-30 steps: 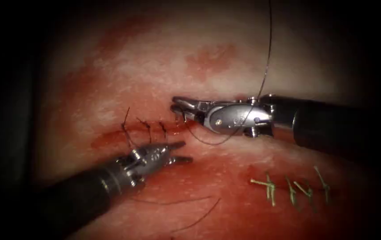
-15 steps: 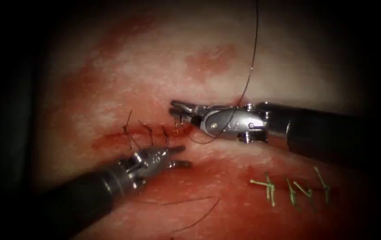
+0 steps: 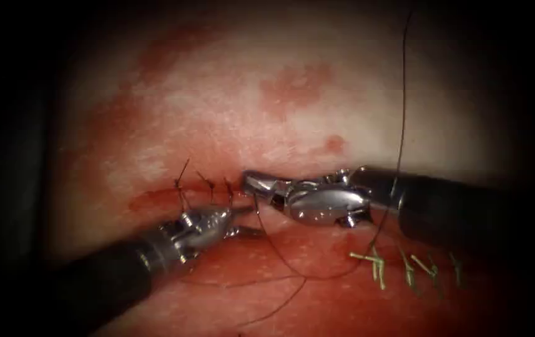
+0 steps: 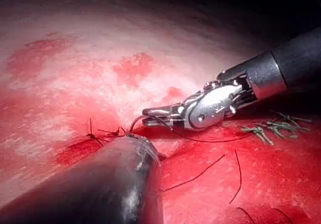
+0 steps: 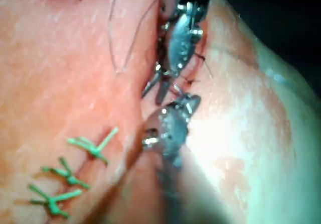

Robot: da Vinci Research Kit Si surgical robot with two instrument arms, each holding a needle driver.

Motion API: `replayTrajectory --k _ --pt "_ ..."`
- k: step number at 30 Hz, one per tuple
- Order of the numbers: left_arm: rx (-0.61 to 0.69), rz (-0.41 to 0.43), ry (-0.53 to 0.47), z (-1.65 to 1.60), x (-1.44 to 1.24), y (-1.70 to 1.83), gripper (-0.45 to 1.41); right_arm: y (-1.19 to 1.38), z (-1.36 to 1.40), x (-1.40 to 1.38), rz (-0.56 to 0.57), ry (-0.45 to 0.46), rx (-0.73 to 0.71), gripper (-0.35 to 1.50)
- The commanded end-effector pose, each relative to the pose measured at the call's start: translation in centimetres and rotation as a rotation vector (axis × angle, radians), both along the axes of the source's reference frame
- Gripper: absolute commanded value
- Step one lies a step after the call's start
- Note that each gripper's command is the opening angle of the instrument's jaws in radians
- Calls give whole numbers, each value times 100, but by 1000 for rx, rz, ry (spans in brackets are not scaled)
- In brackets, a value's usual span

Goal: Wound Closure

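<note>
The cut (image 3: 155, 198) runs across the tissue (image 3: 230, 112) with three black stitches (image 3: 208, 184) over it. My right tool (image 3: 250, 181) lies at the cut just right of the last stitch, jaws shut on the needle (image 4: 134, 124). A short dark curve of it arcs from the jaw tips down to the cut's edge. I cannot tell if its point is in the tissue. The thread (image 3: 399, 125) falls across the right shaft and loops over the tissue below. My left tool (image 3: 246, 221) sits just below the cut, open, holding nothing.
A row of green stitches (image 3: 404, 265) closes another cut at the lower right, seen also in the right wrist view (image 5: 75, 179). Loose dark thread ends (image 3: 279, 306) lie on the red-stained tissue below the left tool. The left shaft (image 4: 120, 184) hides its own jaws.
The right tool has come down to the cut. The thread, which crossed its wrist, now hangs further right and loops below. The left tool has edged down and left, still open.
</note>
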State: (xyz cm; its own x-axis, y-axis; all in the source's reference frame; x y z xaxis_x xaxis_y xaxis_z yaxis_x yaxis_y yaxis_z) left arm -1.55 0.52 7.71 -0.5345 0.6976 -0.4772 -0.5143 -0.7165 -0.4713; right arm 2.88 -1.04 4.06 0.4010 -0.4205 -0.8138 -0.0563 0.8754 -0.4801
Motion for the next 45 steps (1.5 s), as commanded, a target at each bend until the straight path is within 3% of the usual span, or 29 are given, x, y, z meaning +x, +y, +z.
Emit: replayTrajectory --k 1,13,26,38,45 --pt "-2 0 0 5 -5 3 14 -6 2 4 -4 3 -1 -35" --pt "8 3 11 4 7 0 15 -13 12 7 -54 -28 2 -35" --pt "30 18 38 5 13 -6 19 -24 55 11 -104 -90 167 -35" --pt "36 17 48 3 14 -7 19 -4 32 -18 2 -77 161 -35" --pt "36 17 48 3 14 -8 19 -1 24 -10 33 -35 175 -35"
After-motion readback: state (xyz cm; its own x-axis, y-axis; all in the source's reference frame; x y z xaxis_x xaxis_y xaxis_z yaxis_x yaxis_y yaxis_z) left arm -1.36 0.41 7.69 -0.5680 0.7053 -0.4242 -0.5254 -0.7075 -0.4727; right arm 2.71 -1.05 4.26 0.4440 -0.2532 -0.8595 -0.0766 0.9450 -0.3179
